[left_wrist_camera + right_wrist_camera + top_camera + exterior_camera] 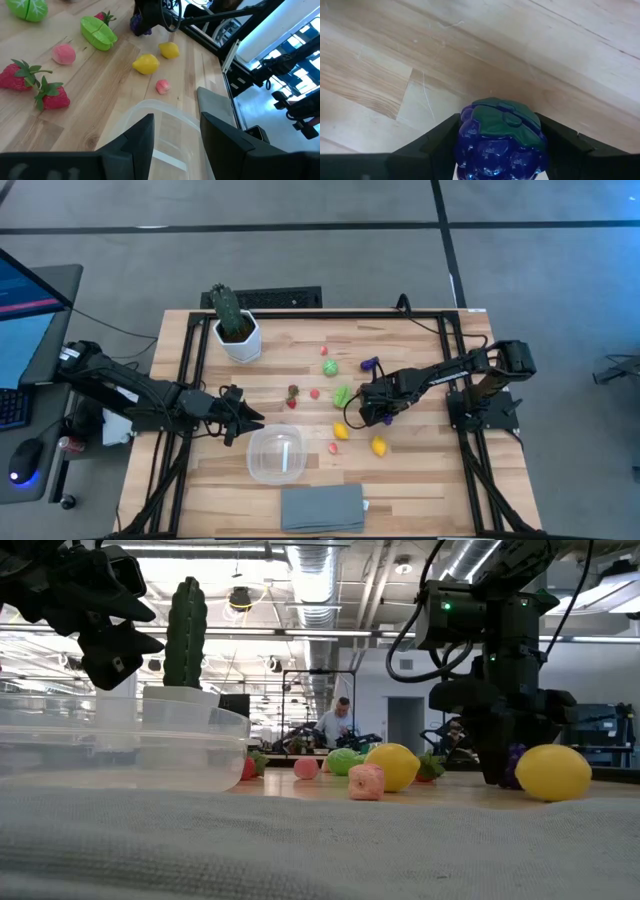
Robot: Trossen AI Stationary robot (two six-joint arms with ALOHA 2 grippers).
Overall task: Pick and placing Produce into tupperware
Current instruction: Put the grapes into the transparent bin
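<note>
Presently the pick is in hand. My right gripper (495, 150) stands low over the table's right half, its two fingers set either side of a purple grape bunch (497, 142) with a green cap; the right wrist view shows them against its flanks, so I judge the bunch pinched. Whether it is clear of the wood (470, 50) I cannot tell.

My left gripper (240, 420) waits just above the left rim of the tupperware (277, 455), fingers (135, 145) moderately spread and holding nothing. That clear container sits toward the table's front edge, left of centre, and looks empty.

Beyond it lie the remaining produce: a pink piece (333, 448), two lemons (379, 446), a split green piece (343, 395), strawberries (292, 398) and a round green piece (329, 367), scattered about the table's middle.

Next, by my judgement: lift the grapes straight up, carry them left and forward over the lemons to the tupperware, and release inside its walls. My left arm crowds that rim, so the approach needs care.
</note>
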